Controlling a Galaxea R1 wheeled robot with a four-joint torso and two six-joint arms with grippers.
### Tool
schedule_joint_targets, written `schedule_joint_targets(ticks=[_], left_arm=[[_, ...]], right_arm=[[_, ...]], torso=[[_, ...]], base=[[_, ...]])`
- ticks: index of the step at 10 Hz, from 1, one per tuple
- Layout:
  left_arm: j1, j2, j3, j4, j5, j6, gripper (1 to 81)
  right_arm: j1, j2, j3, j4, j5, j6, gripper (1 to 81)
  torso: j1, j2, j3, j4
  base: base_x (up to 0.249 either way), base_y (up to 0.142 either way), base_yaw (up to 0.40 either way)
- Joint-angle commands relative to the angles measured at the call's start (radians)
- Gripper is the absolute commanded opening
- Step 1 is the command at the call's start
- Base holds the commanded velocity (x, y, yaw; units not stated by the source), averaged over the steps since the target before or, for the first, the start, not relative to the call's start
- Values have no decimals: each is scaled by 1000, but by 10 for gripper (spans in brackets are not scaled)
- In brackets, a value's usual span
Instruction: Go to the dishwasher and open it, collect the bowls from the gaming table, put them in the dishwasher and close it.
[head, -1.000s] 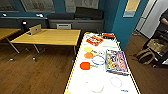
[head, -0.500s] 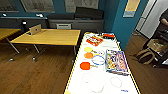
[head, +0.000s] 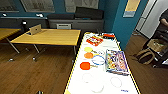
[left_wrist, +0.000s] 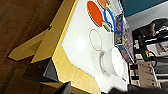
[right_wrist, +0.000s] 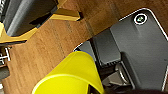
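Yellow cup-like object (right_wrist: 72, 75) close to camera, above wooden floor (right_wrist: 50, 40); yellow table leg (right_wrist: 66, 15) beyond.

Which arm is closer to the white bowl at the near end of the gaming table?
Left. Its wrist camera looks straight at the white bowl on the gaming table; the right wrist view faces wooden floor and a yellow cup.

High head view and close left wrist view, both over the gaming table (head: 100, 77).
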Motion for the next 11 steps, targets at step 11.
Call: schedule_joint_targets(ticks=[11], left_arm=[[-477, 277, -289, -7, 391, -209, 811]], right_arm=[[4, 93, -128, -29, -42, -2, 10]], torso=[[0, 0, 0, 0]], base=[[0, 0, 0]])
